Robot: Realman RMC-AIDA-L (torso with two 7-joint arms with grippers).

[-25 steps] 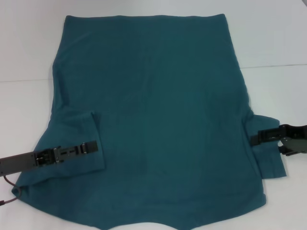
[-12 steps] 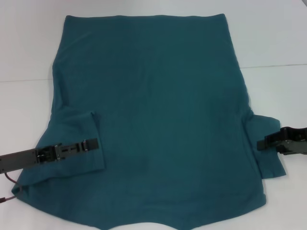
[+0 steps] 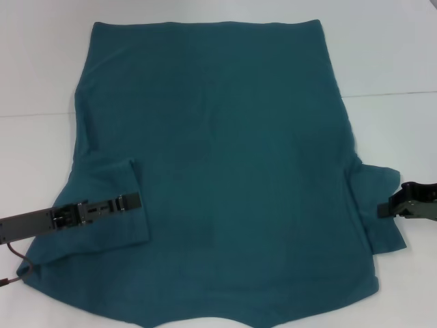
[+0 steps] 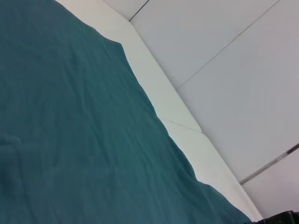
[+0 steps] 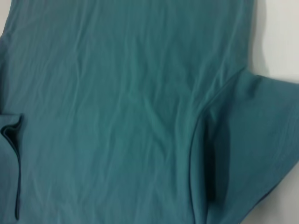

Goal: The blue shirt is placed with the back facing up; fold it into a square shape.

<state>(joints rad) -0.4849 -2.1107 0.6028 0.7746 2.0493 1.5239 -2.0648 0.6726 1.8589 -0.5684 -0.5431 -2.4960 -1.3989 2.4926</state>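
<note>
teal-blue cotton fills most of the head view: the blue shirt (image 3: 218, 178) lies flat on the white table (image 3: 41, 68), plain side up, its straight hem at the far edge and the collar end at the near edge of the picture. its left sleeve is folded inward over the body, with the cuff edge running as a straight vertical line beside the left gripper's tip.

the left gripper (image 3: 130, 201) reaches in low from the left edge of the head view, lying across that folded sleeve, its dark fingers (image 3: 102, 206) stretched toward the shirt's middle. the fingertips end right at the cuff line, on top of the cloth. the fingers are wide open, with no fabric held between them. a thin reddish cable (image 3: 15, 263) trails from the arm near the sleeve's outer edge.

the right gripper (image 3: 386, 210) sits at the right edge of the head view, its tip just meeting the outer edge of the shirt's right sleeve, which is partly tucked under the shirt's body. its fingers are too dark and bunched to tell whether they are apart or together, or whether they touch the cloth.

the left wrist view shows the shirt's body (image 4: 70, 140) and its side edge against the table. the right wrist view shows wrinkled cloth, the armpit seam and the partly tucked right sleeve (image 5: 252, 154).
</note>
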